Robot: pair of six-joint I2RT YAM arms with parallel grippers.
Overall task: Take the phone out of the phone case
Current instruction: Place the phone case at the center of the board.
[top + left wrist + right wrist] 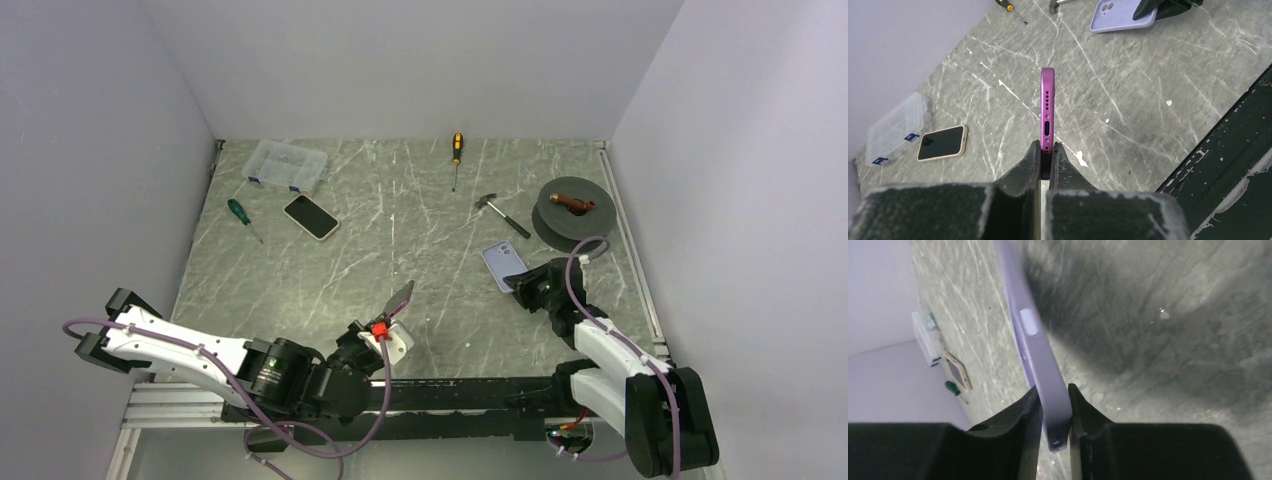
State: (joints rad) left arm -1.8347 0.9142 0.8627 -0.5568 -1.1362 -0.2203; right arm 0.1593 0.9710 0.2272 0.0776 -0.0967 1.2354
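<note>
Phone (1047, 105) was out, clamped edge-on in left gripper (1047, 146), lower centre of top view. Right gripper (1053, 396) pinched the empty case (1034, 345), centre right. Separation looked done; next, probably set both down.

No text, brand, number or sign is legible in any view. Blue patches on the clear box (895, 129) and the red tag (379, 329) are too small to read. On phone (1047, 107) edge and case (1118, 19), no print made out.

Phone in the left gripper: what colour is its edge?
Metallic purple; the phone shows best in the left wrist view.
</note>
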